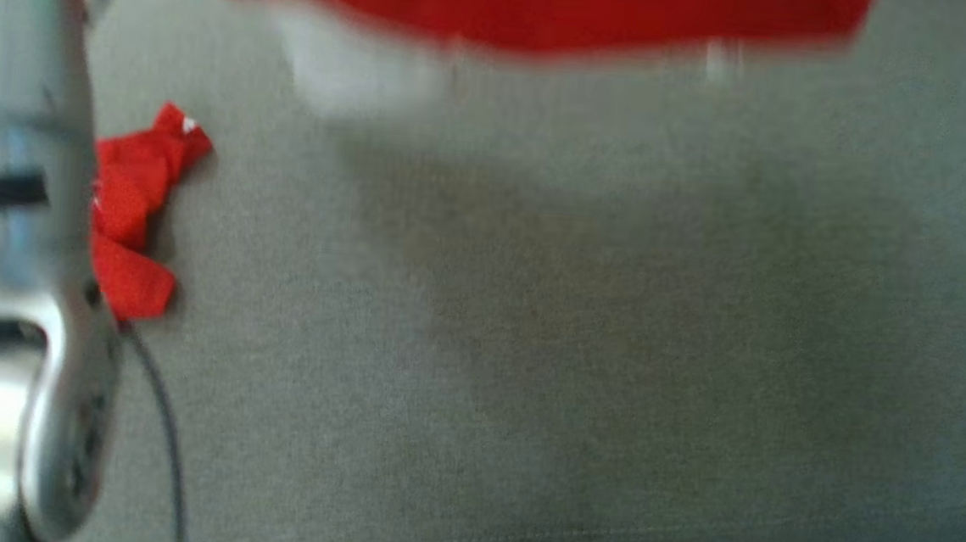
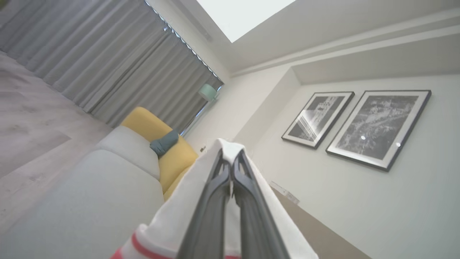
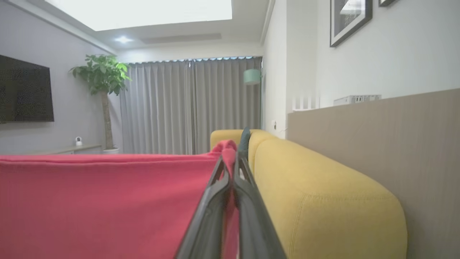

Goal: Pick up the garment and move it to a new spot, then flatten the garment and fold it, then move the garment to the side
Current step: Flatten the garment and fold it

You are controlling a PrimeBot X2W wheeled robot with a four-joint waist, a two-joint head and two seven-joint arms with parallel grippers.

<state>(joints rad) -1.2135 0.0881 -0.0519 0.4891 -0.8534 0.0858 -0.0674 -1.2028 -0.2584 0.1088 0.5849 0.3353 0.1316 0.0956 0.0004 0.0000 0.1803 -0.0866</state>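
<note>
Both pairs of jaws are pressed shut on the garment point(image 1: 552, 8): the left gripper point(image 2: 231, 162) pinches its white, red-striped edge, and the right gripper point(image 3: 233, 162) pinches a red fold. Blurred, the garment stretches across the top of the head view over the grey sofa seat point(image 1: 613, 357). Left on the seat lies a crumpled red cloth point(image 1: 134, 213).

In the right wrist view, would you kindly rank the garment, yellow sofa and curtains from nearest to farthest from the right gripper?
1. garment, pinched by the right gripper, spreading left.
2. yellow sofa, just to the right.
3. curtains, far behind, across the room.
</note>
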